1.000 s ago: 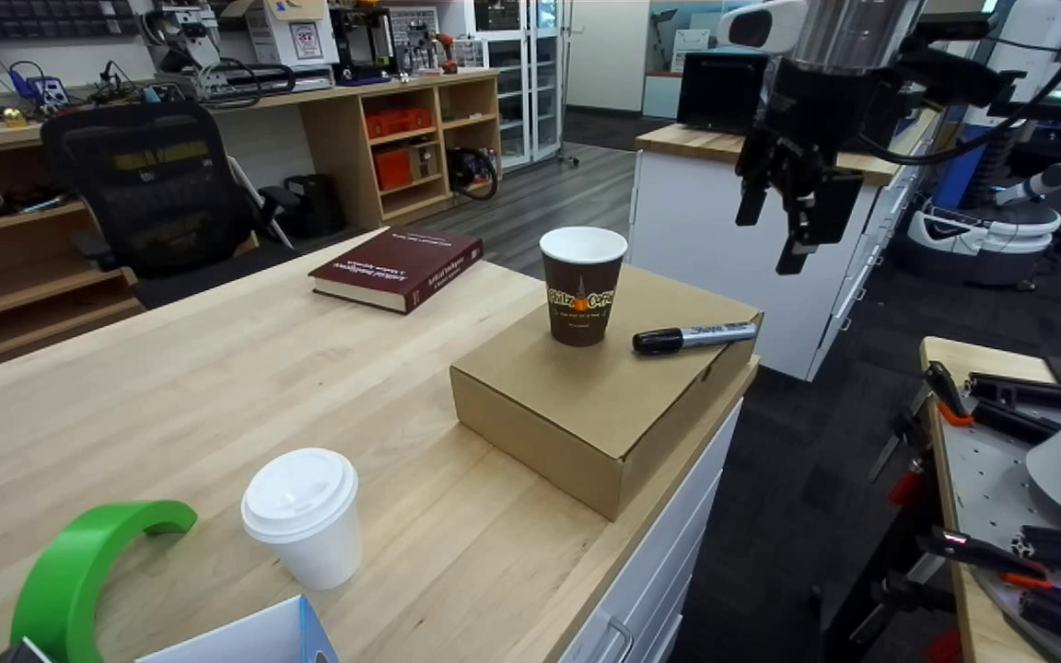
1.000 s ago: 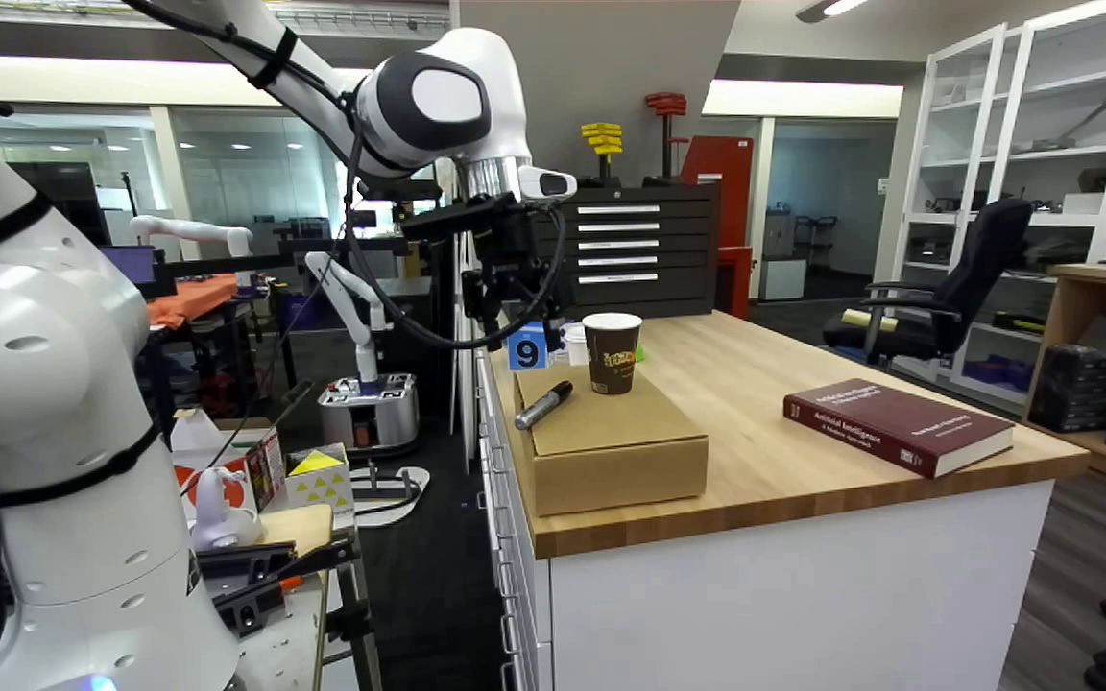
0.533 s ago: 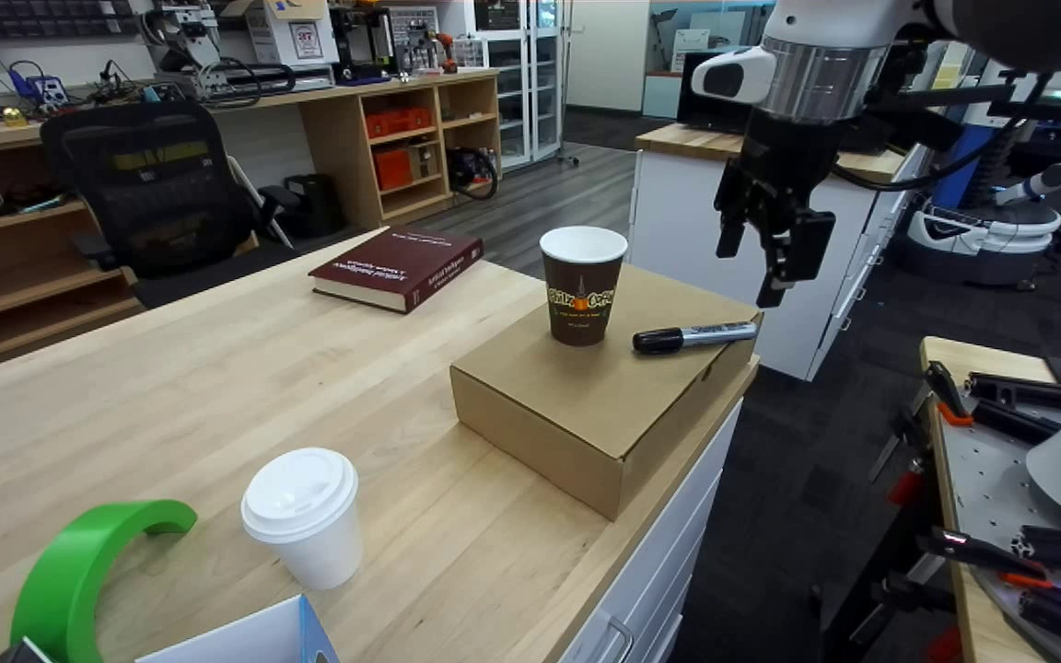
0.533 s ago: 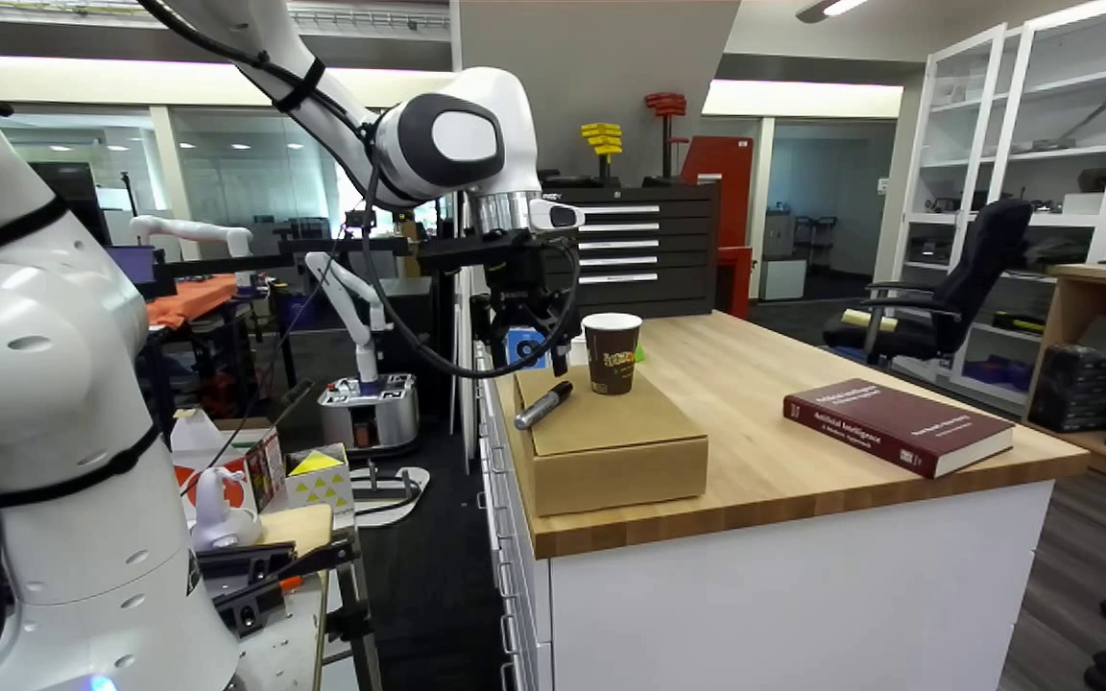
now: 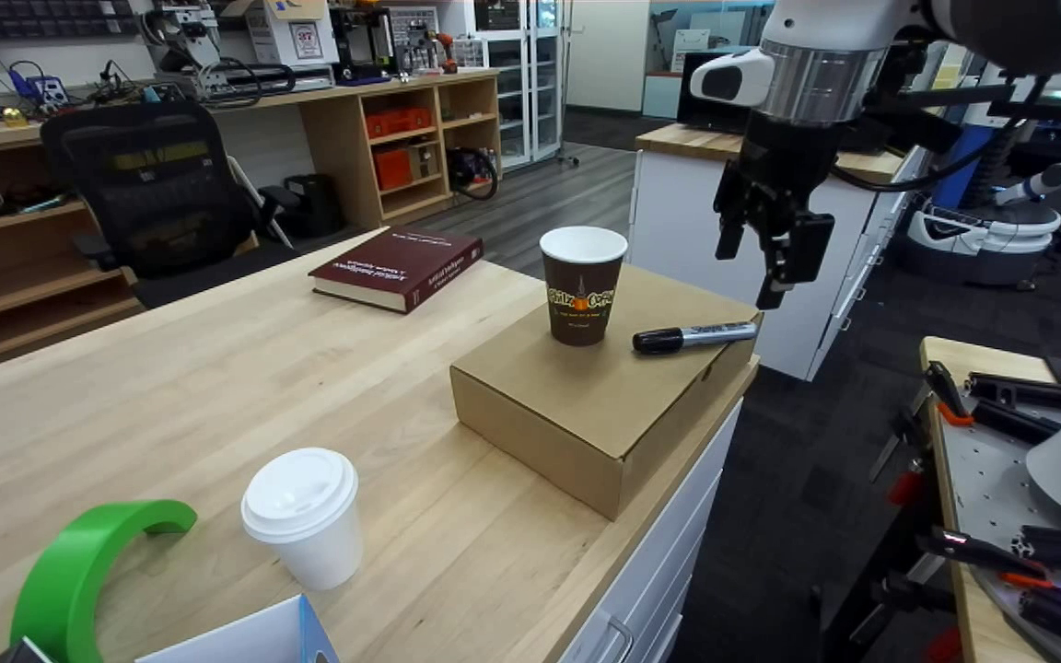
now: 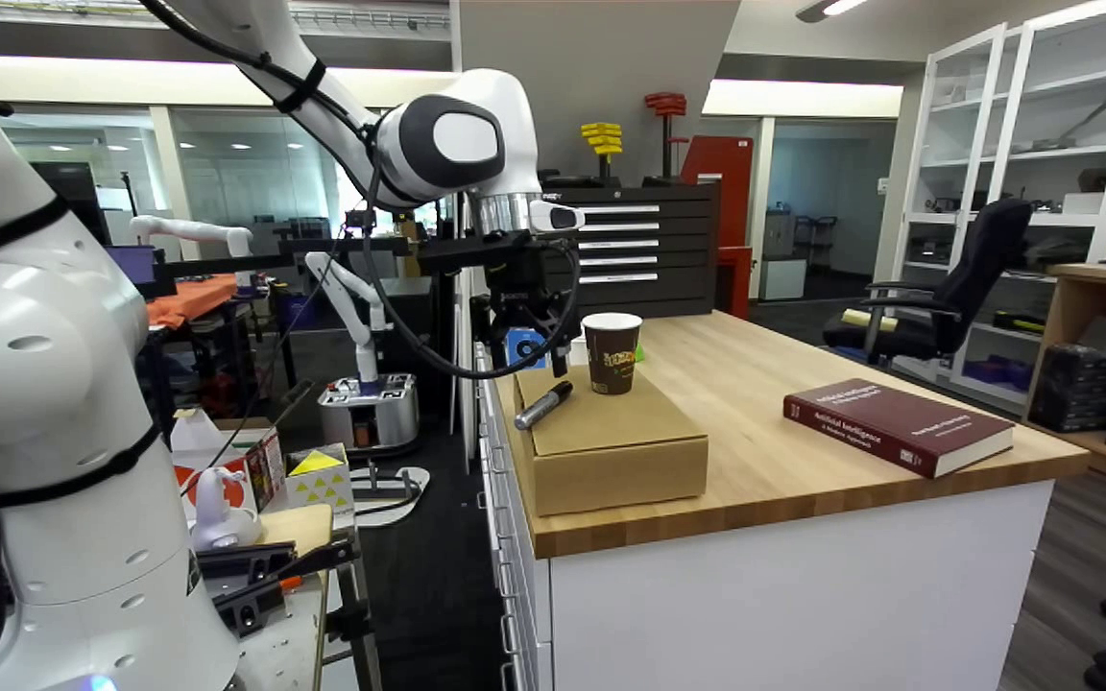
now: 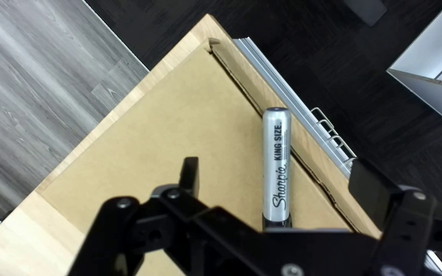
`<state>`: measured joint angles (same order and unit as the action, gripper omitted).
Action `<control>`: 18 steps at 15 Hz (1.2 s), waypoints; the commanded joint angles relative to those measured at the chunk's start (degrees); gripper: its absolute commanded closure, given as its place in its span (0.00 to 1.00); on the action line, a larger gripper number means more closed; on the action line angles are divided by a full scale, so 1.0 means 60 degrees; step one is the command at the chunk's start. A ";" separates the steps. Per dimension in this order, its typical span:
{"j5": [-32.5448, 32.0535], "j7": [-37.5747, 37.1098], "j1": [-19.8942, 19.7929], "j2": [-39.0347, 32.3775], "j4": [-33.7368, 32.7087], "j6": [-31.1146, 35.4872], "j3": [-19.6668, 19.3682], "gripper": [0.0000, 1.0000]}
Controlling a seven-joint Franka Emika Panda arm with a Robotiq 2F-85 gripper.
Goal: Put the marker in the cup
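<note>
1. The marker (image 7: 276, 165) lies on its side on the cardboard box (image 5: 540, 373), beside the brown cup (image 5: 583, 285) but not touching it. Its silver end reaches the box's edge; I can't tell if it pokes past.
2. The brown cup stands upright on the same box, mouth up, no lid — so the marker should be able to drop right in.
3. The gripper (image 7: 280, 180) is spread wide and holds nothing. It hangs above the box, apart from the marker.
4. In the wrist view, its fingers (image 7: 189, 176) sit one to each side of the marker. That looks like a good way to pinch across it.
5. Going down and squeezing probably comes next. The marker is round — a bump might roll it off the edge.
6. The white cup (image 5: 302, 516) stands well apart on the table (image 5: 383, 387), likely out of the way.
</note>
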<state>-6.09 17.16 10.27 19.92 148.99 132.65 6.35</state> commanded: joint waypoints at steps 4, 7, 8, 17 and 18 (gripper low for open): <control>-0.0068 0.0125 0.0097 -0.0571 -0.0124 0.0321 0.0025 0.00; -0.0041 0.0212 0.0107 -0.0808 -0.0149 0.0550 0.0022 0.00; -0.0018 0.0272 0.0115 -0.0892 -0.0151 0.0666 0.0017 0.00; 0.0182 0.0639 0.0085 -0.1590 -0.0085 0.1441 -0.0014 0.25; 0.0215 0.0682 0.0087 -0.1594 -0.0066 0.1469 -0.0020 0.26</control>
<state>-5.93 19.44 10.51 11.02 148.63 139.80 6.65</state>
